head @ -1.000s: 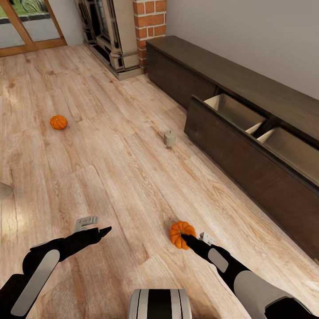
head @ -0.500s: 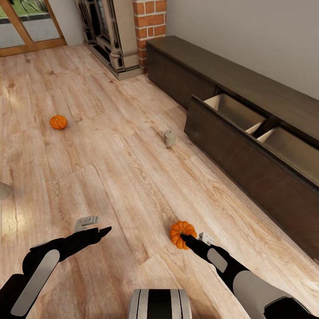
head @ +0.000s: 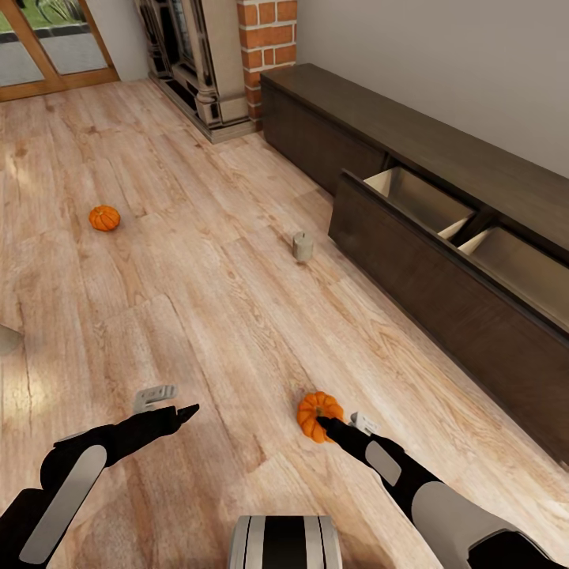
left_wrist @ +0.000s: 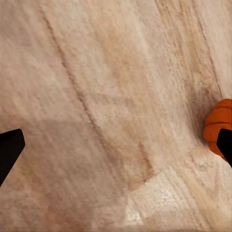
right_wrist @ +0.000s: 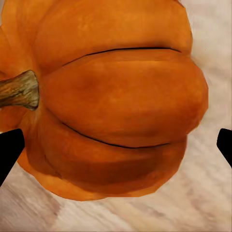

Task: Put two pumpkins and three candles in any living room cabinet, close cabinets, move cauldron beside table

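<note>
An orange pumpkin (head: 317, 409) lies on the plank floor, close in front of me. My right gripper (head: 335, 427) is low at its near side. In the right wrist view the pumpkin (right_wrist: 116, 96) sits between the wide-apart black fingertips (right_wrist: 9, 150), and the gripper is open. My left gripper (head: 178, 408) hovers open over bare floor to the left, and the same pumpkin (left_wrist: 218, 126) shows at the edge of its wrist view. The other pumpkin (head: 104, 217) lies far left. A beige candle (head: 302, 246) stands near the cabinet (head: 371, 118), which has one drawer (head: 431, 201) pulled out.
The open drawer front juts into the floor on the right. A fireplace (head: 194, 63) with a red brick chimney (head: 267, 35) stands at the back, glass doors (head: 47, 47) at the far left. A grey object (head: 6, 338) pokes in at the left edge.
My right gripper has crept forward and left onto the near pumpkin, which has shifted slightly left. The left arm has stayed still.
</note>
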You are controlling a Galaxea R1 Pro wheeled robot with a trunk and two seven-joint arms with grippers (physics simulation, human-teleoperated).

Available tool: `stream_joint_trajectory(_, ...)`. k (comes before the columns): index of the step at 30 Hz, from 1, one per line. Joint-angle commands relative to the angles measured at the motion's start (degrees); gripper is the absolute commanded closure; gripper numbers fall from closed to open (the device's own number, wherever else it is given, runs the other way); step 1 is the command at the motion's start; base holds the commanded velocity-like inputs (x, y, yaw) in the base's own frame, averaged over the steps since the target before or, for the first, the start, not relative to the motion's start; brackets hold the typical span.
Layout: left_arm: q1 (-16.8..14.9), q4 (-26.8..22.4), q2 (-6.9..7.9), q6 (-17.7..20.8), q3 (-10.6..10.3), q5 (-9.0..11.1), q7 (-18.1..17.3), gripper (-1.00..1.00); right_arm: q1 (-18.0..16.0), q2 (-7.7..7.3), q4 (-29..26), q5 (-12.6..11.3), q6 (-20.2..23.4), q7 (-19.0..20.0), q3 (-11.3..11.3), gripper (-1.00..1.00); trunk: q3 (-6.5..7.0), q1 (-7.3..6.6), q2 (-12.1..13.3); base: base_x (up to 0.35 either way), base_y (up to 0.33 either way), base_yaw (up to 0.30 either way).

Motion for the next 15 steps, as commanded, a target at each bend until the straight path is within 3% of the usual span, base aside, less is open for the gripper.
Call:
stream_joint_trajectory(1, 0.0, -0.1, 0.04, 0.2, -0.1, 0.5, 0.5, -1.00, 0.0, 0.01, 0.0, -0.2, 0.1, 0.1, 0.2, -1.00, -0.03, -0.01, 0.0, 0.000, 0.000, 0.000)
stream_joint_trajectory(15, 0.0, -0.1, -0.02, 0.2, -0.1, 0.5, 0.5, -1.00, 0.0, 0.12, 0.0, 0.0, 0.1, 0.1, 0.2, -1.00, -0.03, -0.01, 0.0, 0.000, 0.000, 0.000)
